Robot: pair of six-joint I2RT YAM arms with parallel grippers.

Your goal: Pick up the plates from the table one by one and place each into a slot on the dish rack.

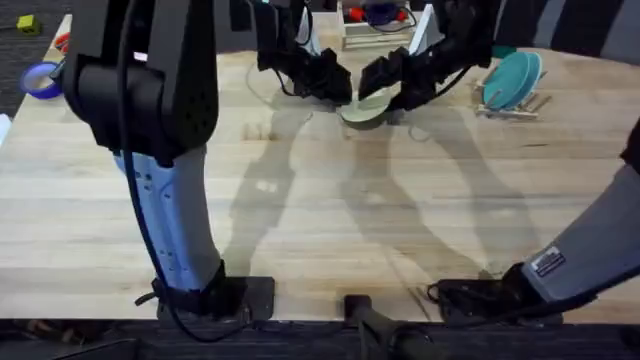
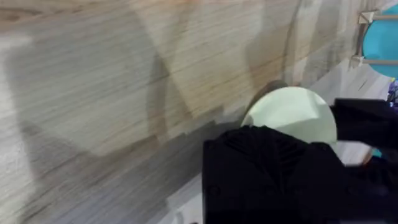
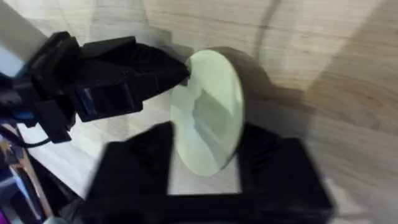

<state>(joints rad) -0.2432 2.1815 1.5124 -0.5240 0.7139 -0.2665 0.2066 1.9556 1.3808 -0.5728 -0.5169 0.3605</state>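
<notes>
At the far middle of the surface (image 1: 300,200), we see our left claw (image 3: 205,158) grasping the pale yellow plate (image 3: 211,109) on edge, while our right claw (image 1: 335,90) closes in on its rim, still open.

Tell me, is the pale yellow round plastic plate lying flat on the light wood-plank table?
No, the pale yellow round plastic plate is tilted on edge above the light wood-plank table, between the right gripper's fingers.
</notes>
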